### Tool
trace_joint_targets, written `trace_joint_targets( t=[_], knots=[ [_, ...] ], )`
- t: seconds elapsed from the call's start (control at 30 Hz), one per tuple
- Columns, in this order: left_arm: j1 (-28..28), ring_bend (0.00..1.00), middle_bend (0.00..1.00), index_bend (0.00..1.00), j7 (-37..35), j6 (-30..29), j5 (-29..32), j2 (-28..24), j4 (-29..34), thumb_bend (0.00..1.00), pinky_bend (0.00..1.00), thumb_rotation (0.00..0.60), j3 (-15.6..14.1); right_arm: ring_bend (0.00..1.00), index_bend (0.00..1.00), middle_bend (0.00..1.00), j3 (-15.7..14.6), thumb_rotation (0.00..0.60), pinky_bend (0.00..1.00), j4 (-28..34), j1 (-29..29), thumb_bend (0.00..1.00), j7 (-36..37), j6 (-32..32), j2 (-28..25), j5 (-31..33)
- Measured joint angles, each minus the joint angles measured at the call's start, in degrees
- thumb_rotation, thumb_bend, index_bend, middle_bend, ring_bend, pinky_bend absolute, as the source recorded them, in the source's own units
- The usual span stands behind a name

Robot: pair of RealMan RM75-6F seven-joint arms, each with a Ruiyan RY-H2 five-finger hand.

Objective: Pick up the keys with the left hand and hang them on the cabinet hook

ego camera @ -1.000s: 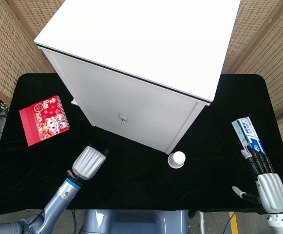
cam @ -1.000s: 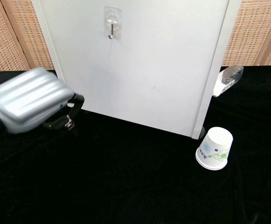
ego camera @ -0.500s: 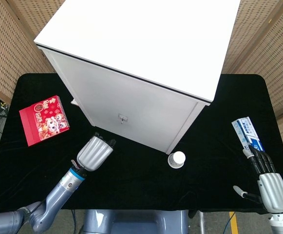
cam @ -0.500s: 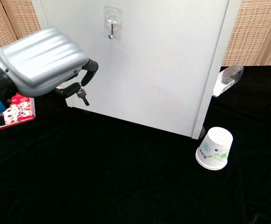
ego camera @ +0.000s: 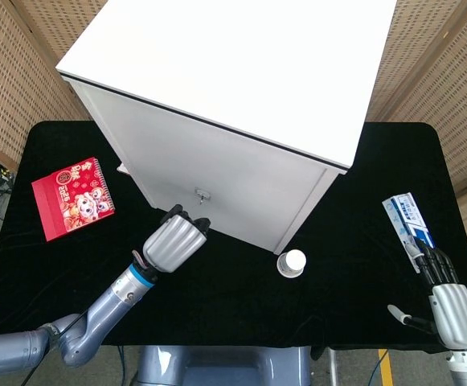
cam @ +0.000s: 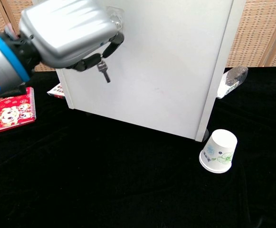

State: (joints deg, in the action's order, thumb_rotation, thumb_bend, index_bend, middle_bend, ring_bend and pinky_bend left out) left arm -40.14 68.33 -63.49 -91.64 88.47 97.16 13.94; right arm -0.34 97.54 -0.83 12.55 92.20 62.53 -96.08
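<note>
My left hand (cam: 66,33) is raised in front of the white cabinet (cam: 166,66) and holds the keys (cam: 103,70), which dangle from its fingers. In the chest view the hand covers the hook on the cabinet front. From the head view the left hand (ego camera: 174,244) sits just below the small hook (ego camera: 203,195) on the cabinet (ego camera: 225,72). My right hand (ego camera: 452,305) is held over the table's front right corner with its fingers spread and nothing in it.
A red notebook (ego camera: 74,197) lies at the left of the black table (ego camera: 354,265). An upturned paper cup (cam: 218,151) stands near the cabinet's front right corner. A blue and white box (ego camera: 408,221) lies at the right, ahead of the right hand.
My left hand has risen and moved right with the keys, from table height up to the hook, which it now covers in the chest view. The right hand has drifted slightly to the right.
</note>
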Motion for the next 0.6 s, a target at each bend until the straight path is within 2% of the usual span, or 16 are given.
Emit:
trace_joint_targets(
  t=[0.23,0.6],
  knots=[
    [-3.6,0.88,0.95,0.59,4.9,2.4,2.6,-0.7,2.2,0.48,0.79,0.600,2.4,0.00,0.00,0.00,0.3,0.600,0.00,-0.2,-0.1,0.11,1.8,0.0,-0.6,0.6],
    [-5.0,0.88,0.95,0.59,7.3,1.6,5.3,-1.2,3.0,0.48,0.79,0.600,2.0,0.00,0.00,0.00,0.3,0.600,0.00,-0.3,-0.1,0.11,2.3,0.0,-0.7,0.4]
  ],
)
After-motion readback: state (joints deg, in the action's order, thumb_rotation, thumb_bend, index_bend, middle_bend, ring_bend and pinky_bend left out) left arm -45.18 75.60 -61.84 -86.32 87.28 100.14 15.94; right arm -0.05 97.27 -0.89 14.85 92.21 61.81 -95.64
